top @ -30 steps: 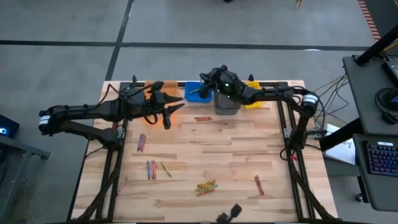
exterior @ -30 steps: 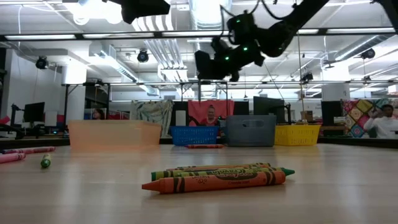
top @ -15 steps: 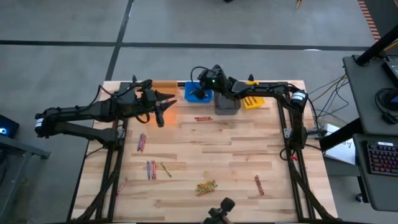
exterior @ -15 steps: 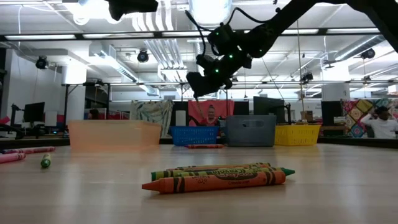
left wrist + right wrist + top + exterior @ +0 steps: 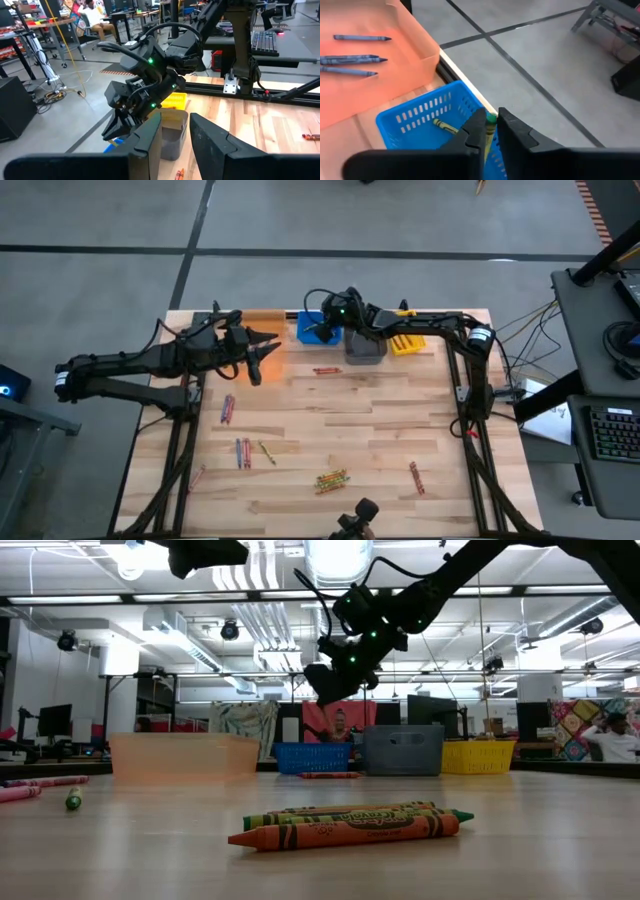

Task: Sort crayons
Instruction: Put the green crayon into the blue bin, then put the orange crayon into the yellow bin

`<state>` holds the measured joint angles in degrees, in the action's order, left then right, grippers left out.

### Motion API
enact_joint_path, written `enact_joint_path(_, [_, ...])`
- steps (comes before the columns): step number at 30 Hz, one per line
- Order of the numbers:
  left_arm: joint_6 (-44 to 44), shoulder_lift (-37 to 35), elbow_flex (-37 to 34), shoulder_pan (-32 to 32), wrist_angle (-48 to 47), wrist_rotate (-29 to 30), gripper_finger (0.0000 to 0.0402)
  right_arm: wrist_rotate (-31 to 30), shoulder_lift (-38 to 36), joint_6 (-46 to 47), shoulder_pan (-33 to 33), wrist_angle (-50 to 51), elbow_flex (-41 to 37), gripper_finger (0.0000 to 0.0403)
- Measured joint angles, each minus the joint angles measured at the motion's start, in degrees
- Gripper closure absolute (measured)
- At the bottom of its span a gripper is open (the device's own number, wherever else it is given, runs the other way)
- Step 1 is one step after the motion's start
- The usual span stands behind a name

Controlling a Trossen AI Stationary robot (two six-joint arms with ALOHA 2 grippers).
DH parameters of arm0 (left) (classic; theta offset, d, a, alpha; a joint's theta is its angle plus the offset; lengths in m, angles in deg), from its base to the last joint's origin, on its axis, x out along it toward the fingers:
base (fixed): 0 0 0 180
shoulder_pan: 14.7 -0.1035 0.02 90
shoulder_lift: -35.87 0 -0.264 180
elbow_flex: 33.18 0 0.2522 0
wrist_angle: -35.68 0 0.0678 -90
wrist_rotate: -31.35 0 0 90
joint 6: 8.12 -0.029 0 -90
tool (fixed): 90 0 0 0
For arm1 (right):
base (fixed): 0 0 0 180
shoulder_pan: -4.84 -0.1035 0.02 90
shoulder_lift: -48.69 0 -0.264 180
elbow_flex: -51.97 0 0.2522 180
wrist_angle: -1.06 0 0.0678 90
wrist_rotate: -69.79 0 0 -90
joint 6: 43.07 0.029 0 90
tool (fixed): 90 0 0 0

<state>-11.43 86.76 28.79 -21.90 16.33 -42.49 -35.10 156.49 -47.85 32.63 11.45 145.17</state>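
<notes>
**Right arm holding a crayon above the blue bin**

Compared with one second earlier, the right arm is now reaching lower at the back of the desk (image 5: 340, 430): its end effector, already above the blue bin then, is now hanging closer to it. The left arm is drawn slightly back toward its own side and is staying beside the orange bin (image 5: 262, 320). The loose crayons on the desk are lying as they did before.

The right arm is stretching from its base along the rear edge, wrist bent downward. The right end effector (image 5: 491, 129) is gripping a green-yellow crayon (image 5: 490, 131) between its fingers, directly above the blue bin, where another green-yellow crayon (image 5: 445, 125) is already lying. Four blue crayons (image 5: 351, 59) are resting in the orange bin.

The left arm is extending level across the desk's left side. The left end effector (image 5: 175, 131) is standing with its fingers a little apart; whether it is holding anything cannot be told.

A cluster of green-yellow and orange crayons (image 5: 350, 822) is lying near the front of the desk.
</notes>
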Motion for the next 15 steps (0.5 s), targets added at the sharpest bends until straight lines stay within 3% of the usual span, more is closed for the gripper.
enact_joint_path(8, [0.3,0.0,0.0,0.0,0.0,0.0,0.0318,0.1,0.0,0.4,0.0,0.0,0.0,0.0307])
enact_joint_path(15, [1.4,0.0,0.0,0.0,-0.5,0.0,0.0318,0.1,-1.1,0.4,-0.2,0.2,0.0,0.0286])
